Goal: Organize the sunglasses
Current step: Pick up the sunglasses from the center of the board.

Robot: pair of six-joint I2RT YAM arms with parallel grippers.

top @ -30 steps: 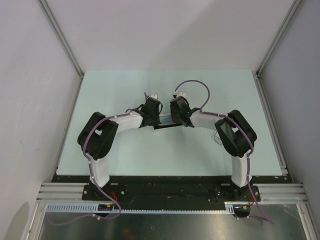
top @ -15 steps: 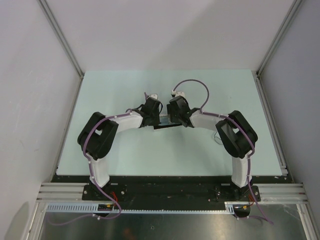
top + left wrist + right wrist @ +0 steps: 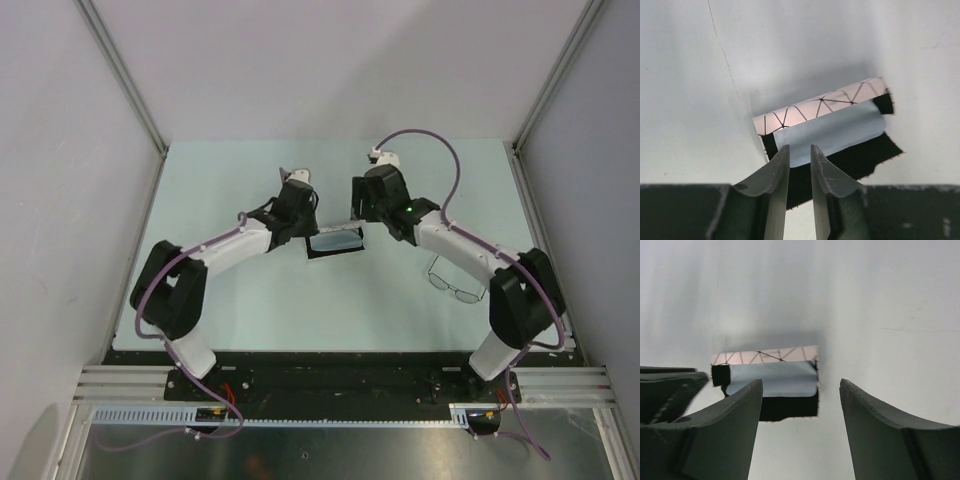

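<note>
Here the left gripper (image 3: 800, 148) is hovering over the case (image 3: 335, 241), and the right gripper (image 3: 801, 385) is hanging open above it.
The glasses (image 3: 455, 283), lying at the case's four o'clock, are looking light and fragile; taking the bridge seems safest.

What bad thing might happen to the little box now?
The left gripper pinches only the edge of the case, which might slip free or drag. The right gripper hangs open over it and may bump it. The glasses lie close by the right arm, which might sweep them away.
</note>
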